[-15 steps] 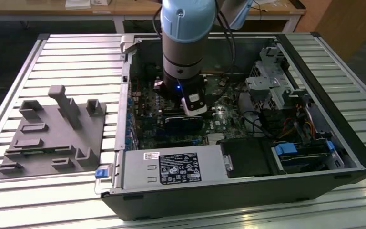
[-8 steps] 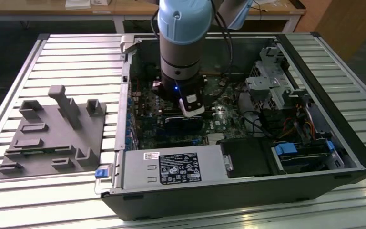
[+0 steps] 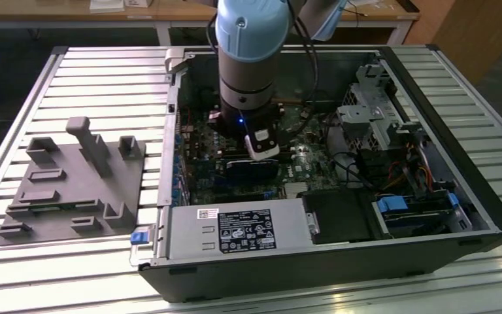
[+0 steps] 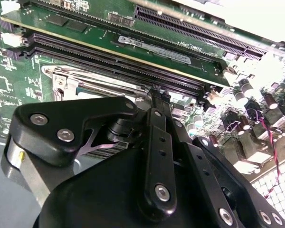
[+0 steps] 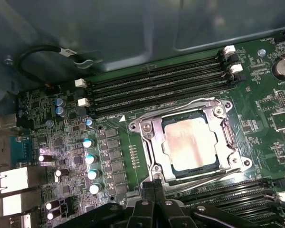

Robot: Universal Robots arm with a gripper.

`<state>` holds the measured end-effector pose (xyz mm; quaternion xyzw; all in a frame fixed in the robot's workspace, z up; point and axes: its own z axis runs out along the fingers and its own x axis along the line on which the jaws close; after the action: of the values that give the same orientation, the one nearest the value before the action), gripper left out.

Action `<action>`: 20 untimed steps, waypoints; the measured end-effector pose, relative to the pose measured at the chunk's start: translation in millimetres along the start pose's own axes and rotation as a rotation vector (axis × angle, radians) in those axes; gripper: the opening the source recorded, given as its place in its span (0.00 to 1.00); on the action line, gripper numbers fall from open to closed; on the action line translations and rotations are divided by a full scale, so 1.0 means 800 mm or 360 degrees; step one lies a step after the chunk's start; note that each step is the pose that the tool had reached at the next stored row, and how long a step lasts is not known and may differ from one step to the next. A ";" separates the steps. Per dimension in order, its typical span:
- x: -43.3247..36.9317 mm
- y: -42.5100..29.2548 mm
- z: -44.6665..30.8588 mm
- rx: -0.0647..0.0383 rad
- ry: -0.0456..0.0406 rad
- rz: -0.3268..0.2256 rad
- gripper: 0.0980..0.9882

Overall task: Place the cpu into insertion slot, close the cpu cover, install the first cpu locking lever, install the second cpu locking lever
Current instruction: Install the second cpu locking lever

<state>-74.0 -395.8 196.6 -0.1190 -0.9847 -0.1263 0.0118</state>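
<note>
Cpu (image 5: 189, 142) flat in insertion slot, cpu cover (image 5: 154, 137) closed over it, pincer (image 5: 154, 183) fingertips closed at its edge

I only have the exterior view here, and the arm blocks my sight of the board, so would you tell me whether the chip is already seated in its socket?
Observer: Yes. In the first wrist view the cpu lies flat in the insertion slot.
Operator: Thank you. Is the cover down over it?
Observer: The cpu cover lies flat around the chip, whose pale face shows through its window.
Operator: And where is the pincer now?
Observer: The pincer sits at the edge of the socket frame, its tips close together by a thin wire lever running along that side.
</note>
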 end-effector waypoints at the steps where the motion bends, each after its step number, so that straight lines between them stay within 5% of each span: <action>1: 0.000 -0.0002 0.0006 -0.0003 0.0001 0.0000 0.01; 20: 0.006 -0.0032 0.0071 -0.0021 0.0005 0.0000 0.01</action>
<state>-78.9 -395.8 190.8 -0.1189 -0.9839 -0.1330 0.0126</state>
